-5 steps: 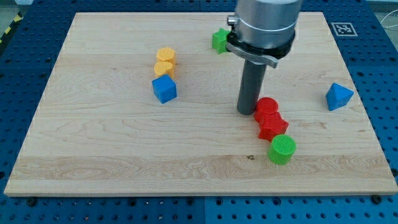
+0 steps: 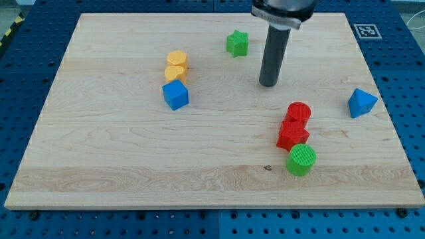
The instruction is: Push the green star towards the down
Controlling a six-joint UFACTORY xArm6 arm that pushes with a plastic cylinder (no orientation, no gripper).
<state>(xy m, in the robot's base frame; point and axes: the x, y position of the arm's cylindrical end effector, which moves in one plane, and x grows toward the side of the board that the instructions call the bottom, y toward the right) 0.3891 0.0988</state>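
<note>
The green star [image 2: 237, 43] lies near the top of the wooden board [image 2: 119, 153], a little right of centre. My tip [image 2: 269, 83] rests on the board below and to the right of the star, apart from it. The dark rod rises from the tip to the view's top. Further below the tip sit a red cylinder [image 2: 298, 113], a red block [image 2: 292, 135] and a green cylinder [image 2: 301, 160] in a short line.
Two yellow blocks [image 2: 176, 65] are stacked close above a blue cube [image 2: 175, 94] at the left of centre. A blue triangular block [image 2: 361, 102] sits near the board's right edge.
My tip has moved up the view, away from the red cylinder and nearer the green star's level. The star is now fully visible. The red cylinder has shifted a little to the right; the other blocks have stayed about in place.
</note>
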